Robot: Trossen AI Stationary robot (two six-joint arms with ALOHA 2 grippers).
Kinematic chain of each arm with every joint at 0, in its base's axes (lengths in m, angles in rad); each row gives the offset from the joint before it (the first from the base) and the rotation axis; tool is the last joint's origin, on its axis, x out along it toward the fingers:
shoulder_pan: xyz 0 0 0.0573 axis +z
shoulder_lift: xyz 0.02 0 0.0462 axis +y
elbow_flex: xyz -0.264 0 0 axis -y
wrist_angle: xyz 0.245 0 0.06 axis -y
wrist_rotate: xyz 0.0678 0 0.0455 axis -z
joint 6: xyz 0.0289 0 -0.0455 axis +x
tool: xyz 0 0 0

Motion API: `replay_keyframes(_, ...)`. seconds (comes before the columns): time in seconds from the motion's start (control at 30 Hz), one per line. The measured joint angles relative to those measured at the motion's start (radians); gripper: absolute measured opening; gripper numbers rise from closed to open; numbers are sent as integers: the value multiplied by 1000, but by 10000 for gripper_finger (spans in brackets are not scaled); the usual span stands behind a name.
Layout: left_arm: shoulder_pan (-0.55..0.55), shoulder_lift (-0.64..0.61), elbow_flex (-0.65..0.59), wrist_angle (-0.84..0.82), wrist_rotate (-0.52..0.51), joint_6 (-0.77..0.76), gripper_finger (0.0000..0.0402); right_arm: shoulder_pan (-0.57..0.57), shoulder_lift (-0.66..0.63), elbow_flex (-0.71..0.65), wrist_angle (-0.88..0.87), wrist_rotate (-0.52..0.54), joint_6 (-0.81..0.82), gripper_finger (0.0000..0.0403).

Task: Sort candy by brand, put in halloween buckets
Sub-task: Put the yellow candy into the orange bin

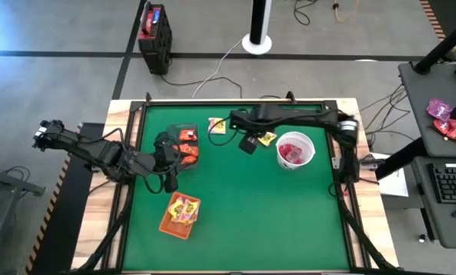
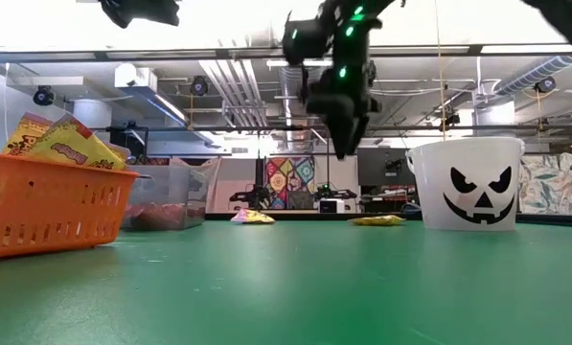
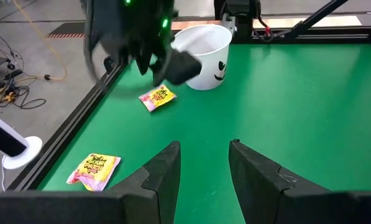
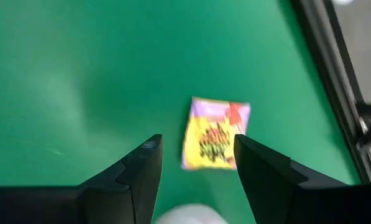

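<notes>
Three buckets stand on the green table: a white round bucket (image 1: 295,149) (image 2: 468,182) (image 3: 204,53) with pink candy, a dark tub (image 1: 186,145) (image 2: 171,196) with red candy, and an orange tray (image 1: 180,214) (image 2: 46,201) with yellow packets. One yellow packet (image 1: 266,138) (image 3: 157,98) (image 4: 213,134) (image 2: 379,220) lies flat beside the white bucket. Another packet (image 1: 217,126) (image 3: 93,171) (image 2: 252,217) lies near the far edge. My right gripper (image 1: 248,143) (image 2: 343,96) (image 4: 197,149) hangs open above the first packet, clear of it. My left gripper (image 1: 170,162) (image 3: 204,155) is open, raised beside the dark tub.
A black frame rail (image 3: 79,118) (image 4: 334,81) borders the table's far edge close to both loose packets. Bare green mat (image 1: 273,214) spreads across the near right part of the table. A red-and-black box (image 1: 154,34) stands on the floor beyond the table.
</notes>
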Motion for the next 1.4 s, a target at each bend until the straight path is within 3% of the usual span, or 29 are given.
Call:
replay_keyframes(0.17,0,0,0,-1,0,20,121,-43,149,108,-154,1,-12,192)
replay_keyframes(0.47,0,0,0,-1,0,32,121,-88,311,242,-225,-12,-85,192)
replay_keyframes(0.6,0,0,0,-2,0,38,121,-106,338,243,-239,-114,-94,197)
replay_keyframes(0.9,0,0,0,-2,0,39,121,-119,349,220,-206,-98,-120,247)
replay_keyframes(1.07,0,0,-1,-1,0,39,121,-127,350,153,-166,-114,-129,254)
replay_keyframes(1.23,0,0,-2,0,0,38,121,-131,345,92,-106,-135,-163,231)
replay_keyframes(1.4,0,0,-2,2,-1,35,121,-131,343,78,-81,-168,-187,161)
